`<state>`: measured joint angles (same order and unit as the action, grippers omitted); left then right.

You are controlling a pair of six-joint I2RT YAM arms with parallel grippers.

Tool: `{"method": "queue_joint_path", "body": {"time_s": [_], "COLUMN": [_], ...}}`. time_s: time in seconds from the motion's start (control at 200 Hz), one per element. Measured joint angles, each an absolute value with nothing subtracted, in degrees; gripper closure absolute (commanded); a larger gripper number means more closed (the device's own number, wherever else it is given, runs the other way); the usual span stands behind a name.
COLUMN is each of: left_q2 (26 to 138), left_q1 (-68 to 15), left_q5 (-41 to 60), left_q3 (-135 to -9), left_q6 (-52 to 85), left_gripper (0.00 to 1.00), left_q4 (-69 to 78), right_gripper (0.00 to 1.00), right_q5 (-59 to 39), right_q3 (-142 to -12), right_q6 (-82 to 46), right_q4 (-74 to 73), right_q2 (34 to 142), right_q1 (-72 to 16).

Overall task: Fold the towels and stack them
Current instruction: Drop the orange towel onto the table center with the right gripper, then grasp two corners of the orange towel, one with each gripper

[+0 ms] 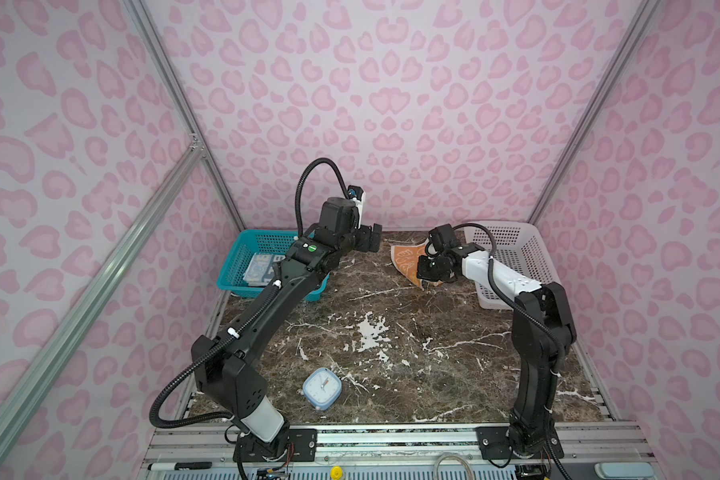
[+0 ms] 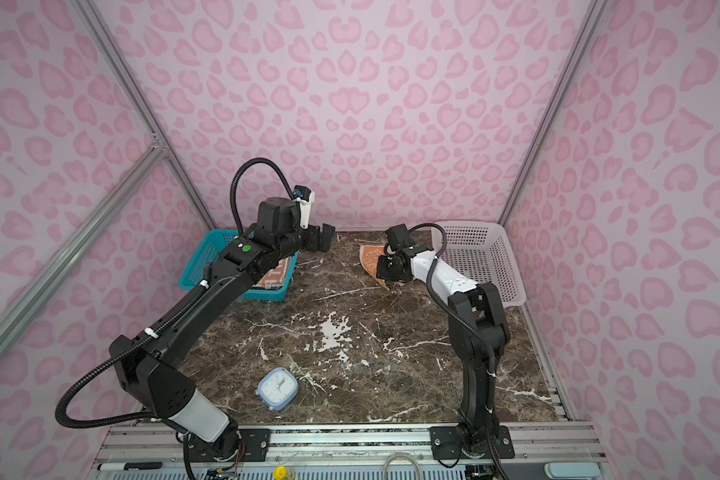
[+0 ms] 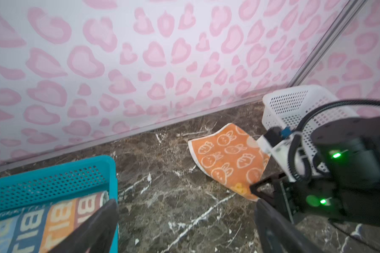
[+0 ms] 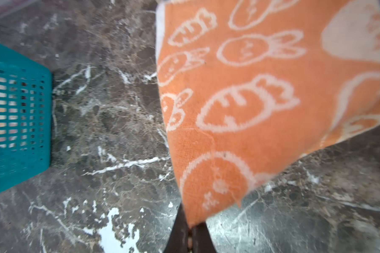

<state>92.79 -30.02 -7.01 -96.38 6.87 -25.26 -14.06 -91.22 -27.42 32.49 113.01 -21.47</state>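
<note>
The right end effector [image 4: 190, 227] is clamped tight on a corner of the orange towel [image 4: 250, 98].
The towel trails on the surface [image 1: 391, 353] near the white basket [image 1: 516, 237]; the left end effector [image 1: 371, 240] gapes empty by the teal basket [image 1: 242, 249]. Likely laying out for folding; next, spread it flat mid-surface.

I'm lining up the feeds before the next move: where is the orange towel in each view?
In a top view: orange towel at the far side, beside the white basket.
In a top view: same spot, left of the white basket.
Left wrist: between teal basket and white basket.
Right wrist: close up, corner in the right pincer.
Shared landmark: the teal basket.
</note>
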Motion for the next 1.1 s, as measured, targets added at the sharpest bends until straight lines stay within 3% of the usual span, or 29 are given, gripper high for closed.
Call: {"method": "queue_joint_path", "body": {"time_s": [0.17, 0.405, 0.465, 0.51, 0.66, 0.87, 0.995, 1.1], "left_q2": [92.77, 92.77, 92.77, 92.9, 94.7, 96.75, 96.79, 96.77], "left_q1": [-30.02, -30.02, -30.02, -30.02, -30.02, -30.06, -30.11, -30.11], "left_q5": [-6.72, -5.28, -4.71, -4.43, -2.57, 0.1, 0.69, 0.67], "left_q3": [-96.25, -94.83, -94.39, -94.06, -93.76, -93.78, -93.78, -93.3], "left_q6": [7.09, 8.38, 8.56, 8.95, 10.28, 12.27, 12.88, 12.97], "left_gripper": [0.02, 0.02, 0.02, 0.02, 0.02, 0.02, 0.02, 0.02], "left_q4": [-25.3, -25.23, -25.23, -25.21, -25.21, -25.26, -25.26, -25.21], "right_gripper": [0.98, 0.4, 0.28, 0.25, 0.24, 0.27, 0.4, 0.59], "right_q5": [-16.73, -14.92, -14.83, -14.76, -14.48, -14.79, -13.54, -12.08], "right_q3": [-92.07, -92.77, -90.43, -88.2, -79.0, -75.26, -77.28, -80.42], "right_q6": [-24.99, -22.9, -22.7, -22.65, -22.96, -23.11, -22.83, -22.02], "right_q4": [34.5, 37.76, 37.87, 37.56, 34.48, 30.96, 30.39, 29.85], "right_q2": [109.49, 114.08, 113.16, 111.55, 106.69, 109.82, 112.49, 114.5], "right_q1": [-16.97, -8.25, -8.08, -8.32, -10.07, -12.14, -12.78, -13.63]}}
